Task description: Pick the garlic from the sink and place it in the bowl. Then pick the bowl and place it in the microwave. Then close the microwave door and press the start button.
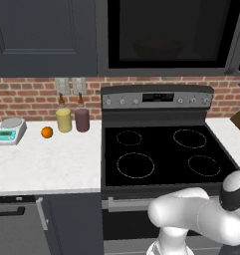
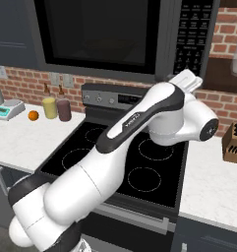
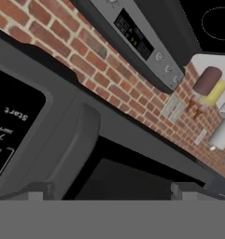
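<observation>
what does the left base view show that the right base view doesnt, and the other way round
Left base view alone: the bowl, dim behind the closed microwave door, and the lower cabinet front beneath the white counter.

Right base view alone: the microwave's button panel, most of the white arm reaching up toward it, and a knife block on the right counter.

Both: the black stove, the brick wall, the scale, the orange fruit, and the yellow and maroon cups.
</observation>
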